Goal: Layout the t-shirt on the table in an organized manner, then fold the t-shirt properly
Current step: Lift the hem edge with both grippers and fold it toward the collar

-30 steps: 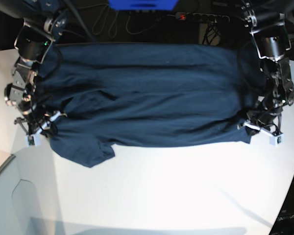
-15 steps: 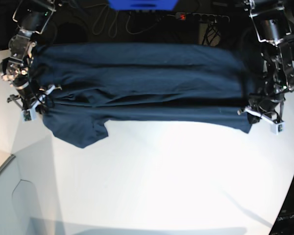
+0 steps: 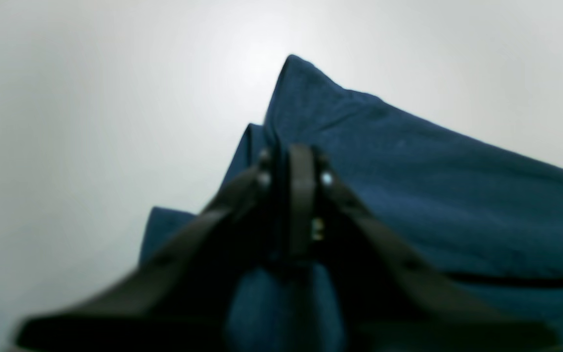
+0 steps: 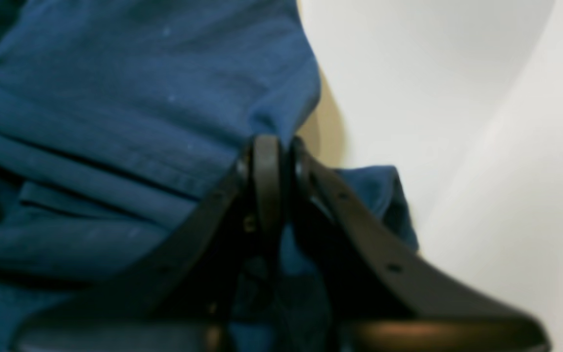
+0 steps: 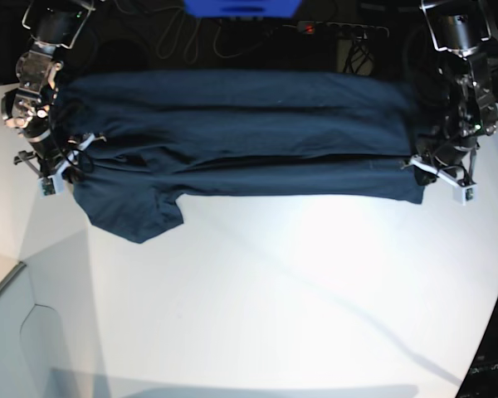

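Each tool, left tool [image 5: 438,172] at 3 o'clock and right tool [image 5: 65,162] at 9, pinched the t-shirt [image 5: 241,133] taut, likely to spread it flat over the counter [image 5: 274,290].

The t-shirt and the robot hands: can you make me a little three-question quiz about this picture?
1. True or false: the t-shirt is stretched between both grippers.
2. Which gripper is nearest the hanging sleeve? A) the left gripper B) the right gripper
3. Fill in: the table is the colour ____.

Key:
1. True. Each gripper is shut on one end of the shirt, as both wrist views show.
2. B. The sleeve droops at the base view's left, where the right arm works.
3. White.
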